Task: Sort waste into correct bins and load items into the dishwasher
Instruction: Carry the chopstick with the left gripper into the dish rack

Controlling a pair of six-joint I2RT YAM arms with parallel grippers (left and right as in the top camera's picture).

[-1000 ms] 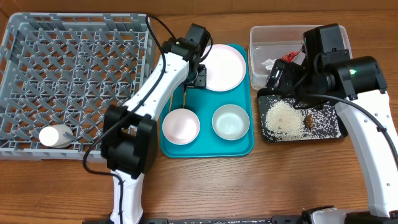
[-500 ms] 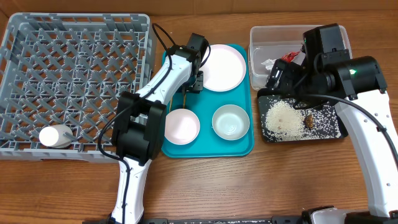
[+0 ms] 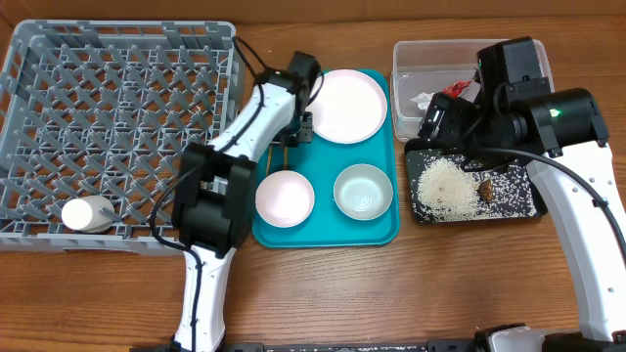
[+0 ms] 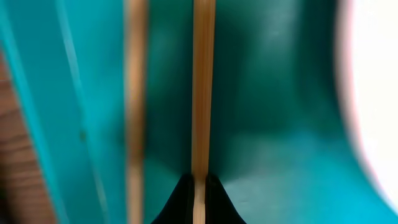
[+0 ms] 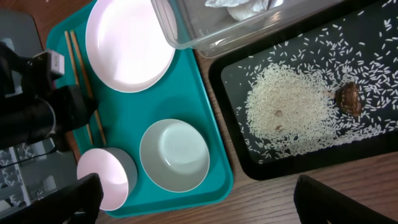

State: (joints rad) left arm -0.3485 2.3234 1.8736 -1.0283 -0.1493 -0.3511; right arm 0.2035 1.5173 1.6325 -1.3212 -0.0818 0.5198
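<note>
Left pincer [image 4: 199,194] grips one chopstick [image 4: 203,93]; teal tray [image 4: 267,112] beneath.

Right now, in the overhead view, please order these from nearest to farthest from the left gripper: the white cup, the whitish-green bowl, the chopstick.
Starting from the left gripper:
1. The chopstick, between its fingertips, at the left side of the teal tray.
2. The whitish-green bowl, in the tray's near right corner.
3. The white cup, far to the left, in the near left corner of the dish rack.
</note>
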